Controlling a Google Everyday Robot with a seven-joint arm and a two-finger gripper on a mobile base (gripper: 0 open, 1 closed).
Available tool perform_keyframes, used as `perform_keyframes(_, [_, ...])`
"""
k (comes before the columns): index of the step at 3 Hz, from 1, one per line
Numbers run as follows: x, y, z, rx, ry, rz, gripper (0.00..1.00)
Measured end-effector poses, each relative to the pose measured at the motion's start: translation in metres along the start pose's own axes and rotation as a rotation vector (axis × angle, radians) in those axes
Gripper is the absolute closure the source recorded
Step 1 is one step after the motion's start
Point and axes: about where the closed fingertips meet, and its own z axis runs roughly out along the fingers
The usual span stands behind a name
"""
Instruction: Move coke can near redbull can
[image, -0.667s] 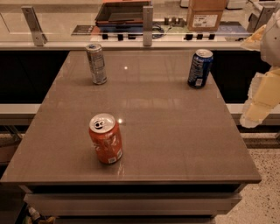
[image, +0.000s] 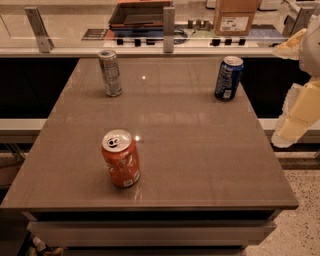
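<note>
The coke can, orange-red with a silver top, stands upright on the front left part of the brown table. The redbull can, slim and silver-grey, stands upright at the table's back left, well apart from the coke can. My gripper shows as cream-coloured parts at the right edge of the view, off the table's right side and far from both cans. It holds nothing that I can see.
A wider blue can stands at the table's back right, near the gripper's side. Behind the table runs a counter with a cardboard box, a dark tray and metal posts. Speckled floor lies at the lower right.
</note>
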Motion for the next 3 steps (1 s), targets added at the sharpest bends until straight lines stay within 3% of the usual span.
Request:
perform_keyframes(1, [-0.008, 0.011, 0.012, -0.038, -0.126, 0.014, 0.00])
perform_keyframes(3, [-0.052, 0.051, 0.033, -0.111, -0.451, 0.039, 0.00])
